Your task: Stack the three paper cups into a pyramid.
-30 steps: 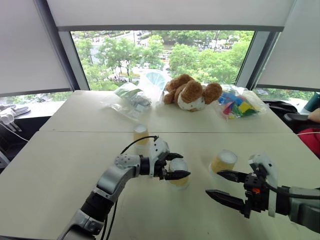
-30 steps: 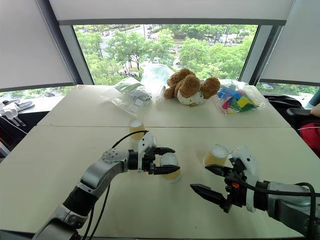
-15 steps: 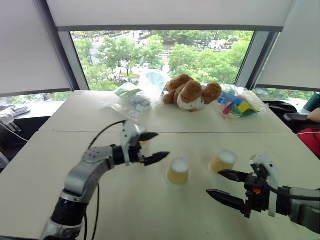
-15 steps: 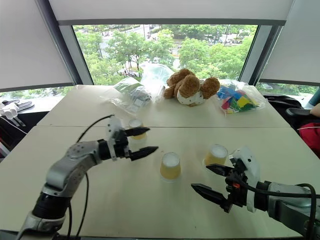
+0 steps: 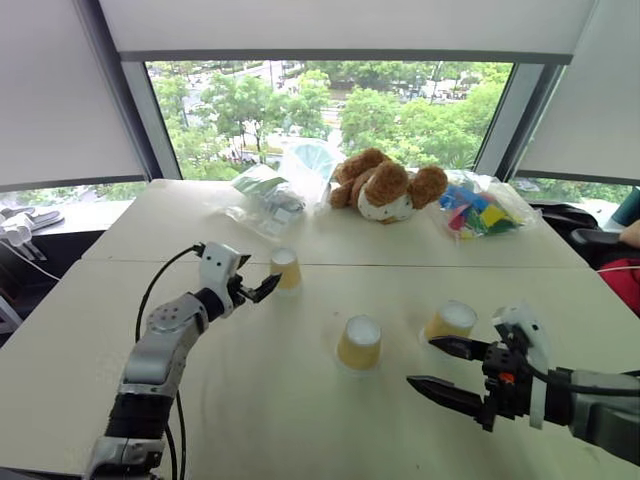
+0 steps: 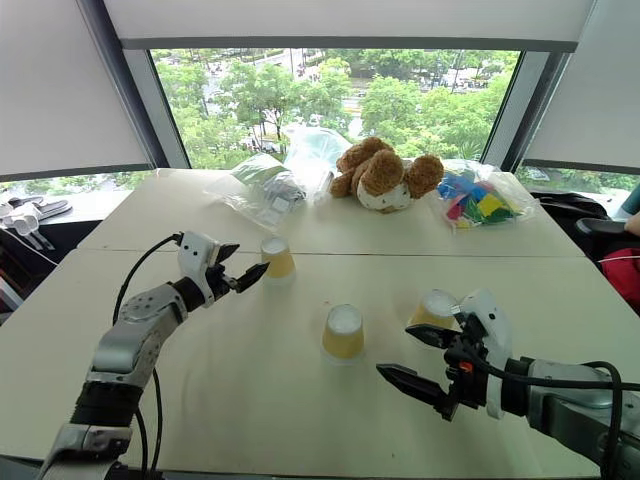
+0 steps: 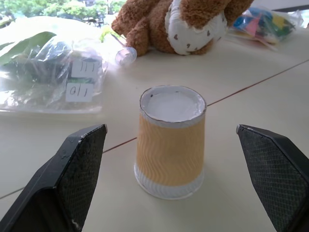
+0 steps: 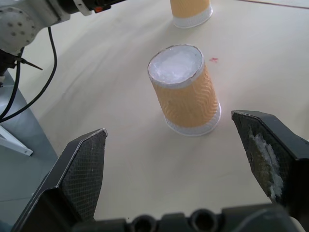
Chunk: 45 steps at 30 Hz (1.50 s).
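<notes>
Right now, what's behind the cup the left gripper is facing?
Behind that cup lie a clear plastic bag with labelled contents and the teddy bear. The cup stands upside down, so whatever is under it stays hidden.

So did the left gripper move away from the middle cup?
Yes. The left gripper, open, swung left and toward the teddy bear, leaving the middle cup behind. It now points at the far cup.

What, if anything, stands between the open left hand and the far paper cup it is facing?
Nothing visible. The left hand is open and faces the far cup, upside down on the table, with bare tabletop between. The teddy bear and bags lie beyond the cup.
</notes>
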{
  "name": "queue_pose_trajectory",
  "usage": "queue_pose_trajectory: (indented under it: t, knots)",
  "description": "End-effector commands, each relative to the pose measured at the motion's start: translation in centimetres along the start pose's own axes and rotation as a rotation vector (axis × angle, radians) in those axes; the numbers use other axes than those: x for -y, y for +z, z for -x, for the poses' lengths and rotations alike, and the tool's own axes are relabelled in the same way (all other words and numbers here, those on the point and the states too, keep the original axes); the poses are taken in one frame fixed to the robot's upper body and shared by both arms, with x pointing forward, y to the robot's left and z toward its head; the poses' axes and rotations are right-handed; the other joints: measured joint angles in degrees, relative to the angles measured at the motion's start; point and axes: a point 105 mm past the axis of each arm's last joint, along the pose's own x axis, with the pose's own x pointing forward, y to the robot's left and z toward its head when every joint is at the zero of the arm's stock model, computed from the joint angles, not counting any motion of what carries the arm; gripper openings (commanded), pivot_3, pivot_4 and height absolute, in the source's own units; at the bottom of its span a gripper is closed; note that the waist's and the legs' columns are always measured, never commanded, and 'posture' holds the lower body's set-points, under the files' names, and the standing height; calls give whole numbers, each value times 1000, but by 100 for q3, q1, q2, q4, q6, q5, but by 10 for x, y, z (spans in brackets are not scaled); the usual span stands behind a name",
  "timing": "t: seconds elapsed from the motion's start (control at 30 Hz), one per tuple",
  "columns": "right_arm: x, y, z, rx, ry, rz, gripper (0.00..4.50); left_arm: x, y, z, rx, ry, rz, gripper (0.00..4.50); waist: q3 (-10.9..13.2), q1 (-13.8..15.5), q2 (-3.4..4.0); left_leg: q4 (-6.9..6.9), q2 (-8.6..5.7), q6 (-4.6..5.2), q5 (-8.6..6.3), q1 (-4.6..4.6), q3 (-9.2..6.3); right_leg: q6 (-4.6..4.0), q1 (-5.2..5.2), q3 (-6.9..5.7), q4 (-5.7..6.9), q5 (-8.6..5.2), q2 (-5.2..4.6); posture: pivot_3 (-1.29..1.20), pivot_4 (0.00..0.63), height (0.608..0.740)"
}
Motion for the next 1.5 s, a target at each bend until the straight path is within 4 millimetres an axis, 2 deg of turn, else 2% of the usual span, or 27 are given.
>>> queue_pose_trajectory:
  t: [0.03,0.27,0.67,0.83,0.93,1.03,1.13,1.3,1.5]
  knots:
    - [-1,10,2,48,-23,35,4500,0,9,-11,43,-14,-44,4434,0,-4,-1,0,0,0,0,0,0,0,0,0,0,0,-1,0,150,740]
    - [7,27,12,173,-127,40,4500,-9,8,-28,41,-11,-62,4434,4,-7,-6,0,0,0,0,-3,1,1,-6,0,4,1,0,0,150,740]
    - [2,28,14,168,-137,39,4500,0,0,-50,15,-68,-42,4434,6,-8,-9,0,-1,0,0,-3,2,4,-6,-2,6,2,3,0,150,740]
    - [1,29,16,169,-150,44,4500,1,0,-54,27,-71,-44,2340,6,-12,-11,0,0,0,0,-3,1,4,-7,-2,9,2,4,0,150,740]
    - [1,29,16,167,-153,44,4500,1,4,-53,53,-74,-42,2277,6,-12,-11,0,0,0,0,-3,2,4,-8,-1,9,2,3,0,150,740]
    - [2,29,18,163,-159,46,4500,5,23,-42,136,-132,-17,2277,7,-15,-11,0,0,0,0,-4,1,4,-8,-1,10,2,3,0,150,740]
    - [3,28,21,153,-165,45,4500,33,37,-17,152,-312,-11,2277,7,-32,-11,-3,4,0,0,-9,2,4,-16,5,11,2,-2,0,150,740]
    - [5,26,23,138,-158,39,4500,84,26,29,51,-528,-27,2277,6,-29,-4,-8,8,-1,0,-3,2,4,-12,10,10,2,-7,0,150,740]
    - [6,25,21,125,-148,37,4500,98,17,38,23,-520,27,2277,7,6,-6,5,3,-8,4,1,0,3,5,5,7,2,-13,0,150,740]
